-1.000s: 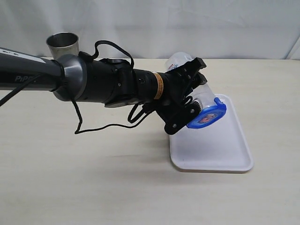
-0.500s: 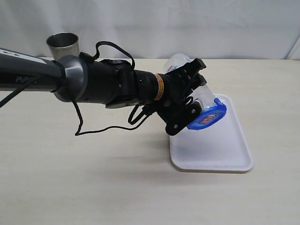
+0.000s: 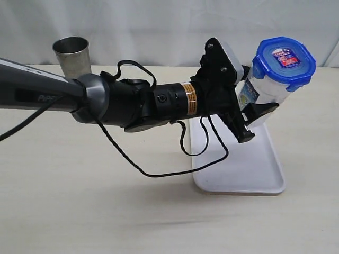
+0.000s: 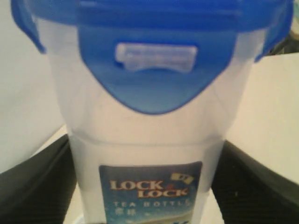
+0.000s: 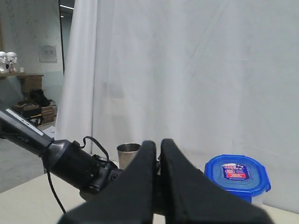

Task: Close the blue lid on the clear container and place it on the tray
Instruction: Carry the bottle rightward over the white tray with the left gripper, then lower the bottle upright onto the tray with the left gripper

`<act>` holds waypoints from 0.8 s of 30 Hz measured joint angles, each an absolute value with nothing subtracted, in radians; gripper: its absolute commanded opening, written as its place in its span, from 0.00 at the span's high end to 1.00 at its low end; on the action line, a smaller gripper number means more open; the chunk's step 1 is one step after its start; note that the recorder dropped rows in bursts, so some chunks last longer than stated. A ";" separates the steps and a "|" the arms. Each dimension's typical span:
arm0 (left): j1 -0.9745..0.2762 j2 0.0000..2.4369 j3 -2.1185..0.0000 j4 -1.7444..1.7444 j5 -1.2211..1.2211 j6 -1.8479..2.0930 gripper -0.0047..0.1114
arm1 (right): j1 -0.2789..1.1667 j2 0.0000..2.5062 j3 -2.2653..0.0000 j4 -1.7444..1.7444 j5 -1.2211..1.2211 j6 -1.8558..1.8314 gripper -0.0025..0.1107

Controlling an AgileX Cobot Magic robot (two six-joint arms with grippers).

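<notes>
Upper right, the left pincer [image 3: 257,98] clamps the tapered, translucent clear container [image 3: 267,87], its glossy blue lid [image 3: 284,58] snapped on. The right pincer [image 5: 158,154] is pressed together.

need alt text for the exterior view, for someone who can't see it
A black robot arm reaches in from the left, its left pincer clamped around a clear container, blue lid shut on top, held nearly upright over the far end of a white tray. A steel cup stands at the back left of the pale wooden table.
</notes>
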State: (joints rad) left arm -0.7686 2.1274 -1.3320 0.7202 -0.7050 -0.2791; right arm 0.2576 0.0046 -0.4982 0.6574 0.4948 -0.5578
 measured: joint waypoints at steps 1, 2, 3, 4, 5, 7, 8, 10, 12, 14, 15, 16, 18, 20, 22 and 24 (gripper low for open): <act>-0.769 2.144 -1.332 0.708 -0.728 -0.309 0.96 | 0.258 0.005 -0.498 0.657 0.495 -0.558 0.94; -0.769 2.156 -1.332 0.695 -0.747 -0.329 0.96 | 0.258 0.005 -0.498 0.657 0.495 -0.558 0.94; -0.769 2.171 -1.332 0.678 -0.761 -0.348 0.96 | 0.258 0.005 -0.498 0.657 0.495 -0.558 0.94; -0.767 2.187 -1.332 0.648 -0.782 -0.378 0.96 | 0.258 0.005 -0.498 0.657 0.495 -0.558 0.94; -0.767 2.203 -1.332 0.626 -0.796 -0.398 0.96 | 0.258 0.005 -0.498 0.657 0.495 -0.558 0.94; -0.761 2.236 -1.332 0.578 -0.835 -0.442 0.96 | 0.258 0.005 -0.498 0.657 0.495 -0.558 0.94; -0.755 2.248 -1.332 0.562 -0.850 -0.455 0.96 | 0.258 0.005 -0.498 0.657 0.495 -0.558 0.94; -0.747 2.277 -1.332 0.542 -0.869 -0.468 0.96 | 0.258 0.005 -0.498 0.657 0.495 -0.558 0.94; -0.735 2.310 -1.332 0.534 -0.871 -0.468 0.96 | 0.258 0.005 -0.498 0.657 0.497 -0.558 0.94; -0.733 2.333 -1.332 0.530 -0.869 -0.468 0.96 | 0.258 0.005 -0.498 0.657 0.497 -0.558 0.94; -0.733 2.342 -1.332 0.531 -0.869 -0.464 0.96 | 0.258 0.005 -0.498 0.657 0.497 -0.558 0.94; -0.730 2.348 -1.332 0.529 -0.867 -0.457 0.96 | 0.258 0.005 -0.498 0.657 0.497 -0.558 0.94; -0.730 2.362 -1.332 0.529 -0.862 -0.437 0.96 | 0.258 0.005 -0.498 0.657 0.497 -0.558 0.94; -0.730 2.371 -1.332 0.529 -0.856 -0.416 0.96 | 0.258 0.005 -0.498 0.657 0.497 -0.558 0.94; -0.730 2.378 -1.332 0.543 -0.853 -0.383 0.96 | 0.258 0.005 -0.498 0.657 0.497 -0.558 0.94; -0.730 2.378 -1.332 0.572 -0.853 -0.350 0.96 | 0.258 0.005 -0.498 0.657 0.497 -0.558 0.94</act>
